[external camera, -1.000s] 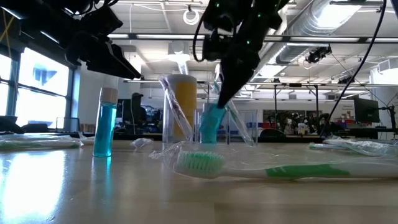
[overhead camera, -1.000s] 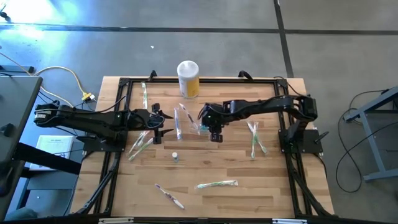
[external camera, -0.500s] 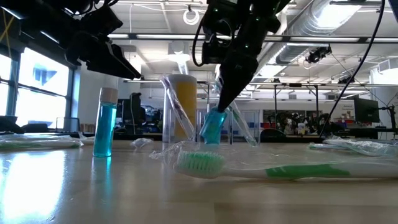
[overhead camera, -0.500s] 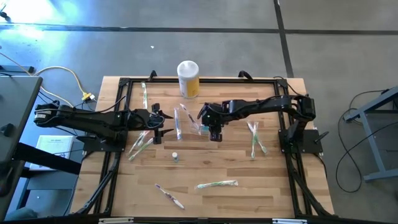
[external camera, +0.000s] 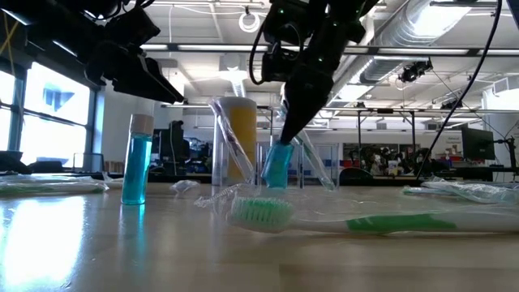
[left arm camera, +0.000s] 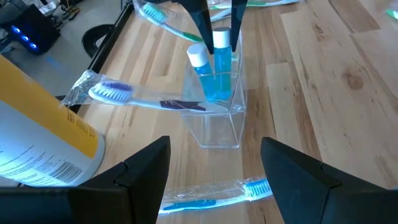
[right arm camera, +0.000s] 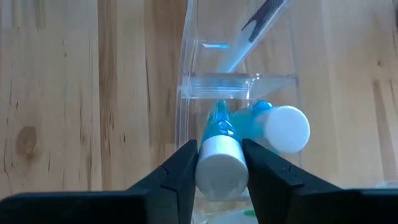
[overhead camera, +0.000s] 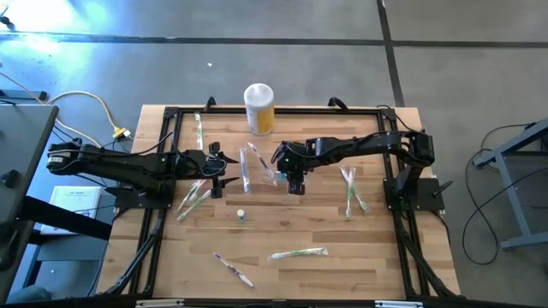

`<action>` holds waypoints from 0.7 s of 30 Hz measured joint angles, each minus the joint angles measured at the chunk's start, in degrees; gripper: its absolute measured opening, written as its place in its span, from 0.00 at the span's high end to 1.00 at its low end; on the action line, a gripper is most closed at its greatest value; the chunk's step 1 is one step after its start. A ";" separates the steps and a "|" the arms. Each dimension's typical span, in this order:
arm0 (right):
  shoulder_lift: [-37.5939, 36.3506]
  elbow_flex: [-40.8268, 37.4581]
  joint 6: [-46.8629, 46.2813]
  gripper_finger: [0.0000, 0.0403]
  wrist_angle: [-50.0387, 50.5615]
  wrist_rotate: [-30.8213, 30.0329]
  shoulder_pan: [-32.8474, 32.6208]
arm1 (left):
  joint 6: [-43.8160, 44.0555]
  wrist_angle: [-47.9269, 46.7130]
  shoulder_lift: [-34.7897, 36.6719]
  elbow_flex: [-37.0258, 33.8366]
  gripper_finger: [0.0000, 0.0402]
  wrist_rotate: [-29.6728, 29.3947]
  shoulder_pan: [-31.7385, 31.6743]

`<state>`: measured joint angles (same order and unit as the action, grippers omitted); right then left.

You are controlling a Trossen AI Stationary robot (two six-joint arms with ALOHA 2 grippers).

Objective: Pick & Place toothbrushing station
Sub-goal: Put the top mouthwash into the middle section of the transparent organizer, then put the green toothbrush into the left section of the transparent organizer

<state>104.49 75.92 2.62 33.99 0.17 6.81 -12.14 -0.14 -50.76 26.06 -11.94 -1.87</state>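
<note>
A: Where's the holder (left arm camera: 214, 109)?
B: Mid-counter (overhead camera: 291, 222), a little toward the back, just in front of the yellow canister (overhead camera: 259, 108). It's clear plastic with three compartments. One has two blue tubes with white caps, and a purple-bristled brush (left arm camera: 134, 98) in its wrapper leans out of another.

A: And the right pincer (right arm camera: 221, 165)?
B: Straight above the holder, fingers narrow and pressed against the white cap of one tube (right arm camera: 219, 162). That tube stands partly inside the compartment. The second tube (right arm camera: 280, 126) leans beside it, touching it.

A: The left pincer (left arm camera: 214, 168)?
B: Wide and holding nothing, hovering just left of the holder and facing it. A wrapped blue brush (left arm camera: 214, 195) lies on the counter between its fingers.

A: Anything else about?
B: Another small blue tube (overhead camera: 241, 216) stands alone nearer the front. A green brush (overhead camera: 300, 253) lies at the front, more wrapped brushes lie to the right (overhead camera: 351, 190), and one sits front-left (overhead camera: 233, 269).
</note>
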 joint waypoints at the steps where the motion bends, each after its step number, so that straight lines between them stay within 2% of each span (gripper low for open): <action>1: 0.00 0.00 -0.01 0.70 -0.08 -0.01 0.00 | 0.00 0.00 0.00 0.00 0.39 0.00 0.00; 12: 0.00 0.00 -0.01 0.64 -0.29 0.01 0.00 | 0.00 0.00 0.00 0.00 0.39 0.00 0.00; 21: -0.62 0.02 -0.01 0.64 -0.95 0.01 -0.17 | 0.00 -0.04 0.00 0.00 0.39 0.00 0.00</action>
<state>103.87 75.94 2.61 33.04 0.18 6.63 -12.14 -0.19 -50.76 26.06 -11.94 -1.87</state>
